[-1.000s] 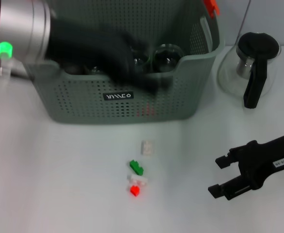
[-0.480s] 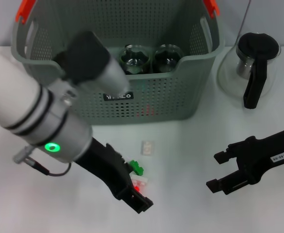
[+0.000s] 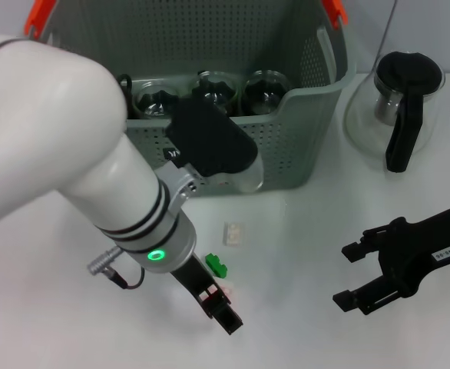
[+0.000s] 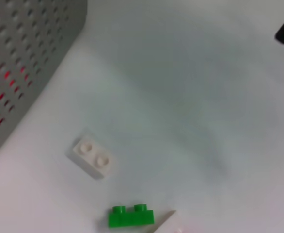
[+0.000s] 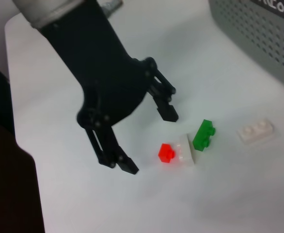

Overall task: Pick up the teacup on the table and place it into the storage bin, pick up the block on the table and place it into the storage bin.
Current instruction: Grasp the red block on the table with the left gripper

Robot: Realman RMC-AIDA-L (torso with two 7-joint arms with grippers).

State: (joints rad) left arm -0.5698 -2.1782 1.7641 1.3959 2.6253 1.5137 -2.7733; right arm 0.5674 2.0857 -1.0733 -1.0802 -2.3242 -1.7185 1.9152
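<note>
Left gripper point(image 5: 149, 141) is low over the bench point(image 3: 48, 307), on the near side of the storage bin point(image 3: 294, 154), fingers spread wide with nothing between them. One fingertip sits close to the red block point(image 5: 166, 152), the other out past it; neither touches any block.

Blocks, all on the bench in front of the storage bin: white two-stud block point(image 3: 233, 234) nearest the bin, lying alone. Green block point(image 3: 216, 265) a little further out from the bin. Then a second white piece point(image 5: 185, 149) with the red block touching it, green block just beside that white piece.

Inside the storage bin: three glass teacups point(image 3: 265, 91) in a row along its front wall.

Glass pot with black lid point(image 3: 406, 100) stands on the bench just beside the bin's right wall.

Right gripper point(image 3: 346, 275) hangs over the bench well out from the bin's right front corner, fingers wide apart, empty.
</note>
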